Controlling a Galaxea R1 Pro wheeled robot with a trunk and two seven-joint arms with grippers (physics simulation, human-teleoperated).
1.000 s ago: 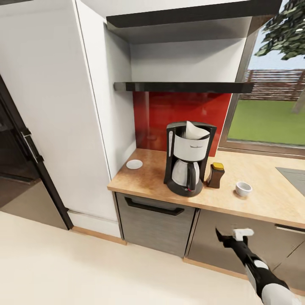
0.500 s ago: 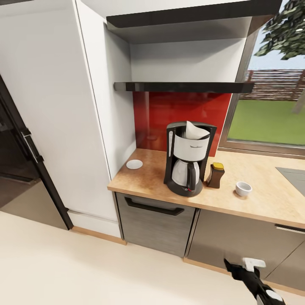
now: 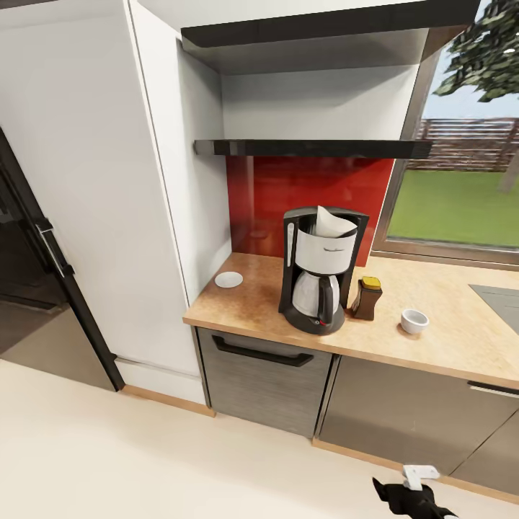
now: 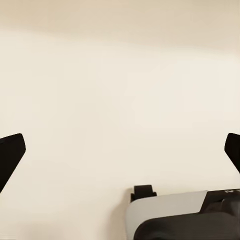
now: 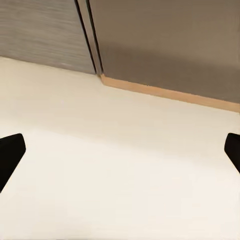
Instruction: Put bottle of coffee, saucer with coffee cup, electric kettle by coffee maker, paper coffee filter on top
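Observation:
The black coffee maker point(image 3: 321, 281) stands on the kitchen countertop point(image 3: 245, 306), with the white paper coffee filter point(image 3: 333, 222) sitting in its top. Close by its right side stands the bottle of coffee point(image 3: 367, 298) with its yellow lid, and the white coffee cup point(image 3: 414, 321) rests on the bare counter further right. The saucer point(image 3: 228, 280) lies at the counter's left end with nothing on it. The black kitchen shelf point(image 3: 310, 148) above holds nothing. The electric kettle is out of view. My right gripper point(image 3: 400, 481) point(image 5: 120, 155) hangs open low over the floor; my left gripper point(image 4: 120, 155) is open too.
A tall white cabinet point(image 3: 108, 180) borders the counter's left end, with a dark appliance point(image 3: 29, 252) beyond it. Grey cabinet fronts point(image 3: 263, 375) sit under the counter and a sink point(image 3: 497, 295) at its right. Part of my base point(image 4: 170, 220) shows above the pale floor.
My right arm has dropped steadily away from the counter's front to the bottom edge of the head view. Nothing on the counter moved.

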